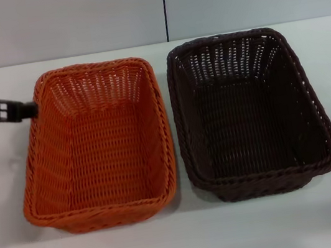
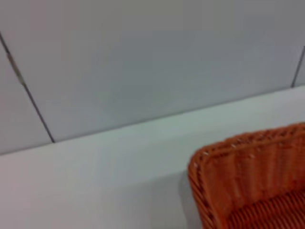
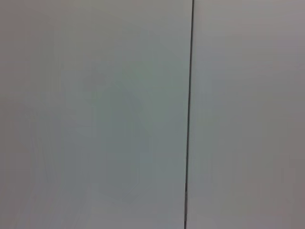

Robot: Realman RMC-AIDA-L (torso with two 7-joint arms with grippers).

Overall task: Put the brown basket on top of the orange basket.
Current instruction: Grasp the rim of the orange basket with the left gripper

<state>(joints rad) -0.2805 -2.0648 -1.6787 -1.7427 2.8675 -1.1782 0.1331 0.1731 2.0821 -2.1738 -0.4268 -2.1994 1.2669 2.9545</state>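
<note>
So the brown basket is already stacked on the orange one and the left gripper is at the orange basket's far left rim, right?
Not stacked. In the head view the brown basket sits on the table beside the orange basket, to its right, apart. The left gripper is indeed at the orange basket's far left rim.

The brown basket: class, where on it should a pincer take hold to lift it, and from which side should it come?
Grip the braided rim of the brown basket at the middle of its outer long side, coming from above on the robot's right. The basket sits upright and open, so its rim is exposed, and that side faces away from the orange basket, which stands close beside it.
</note>
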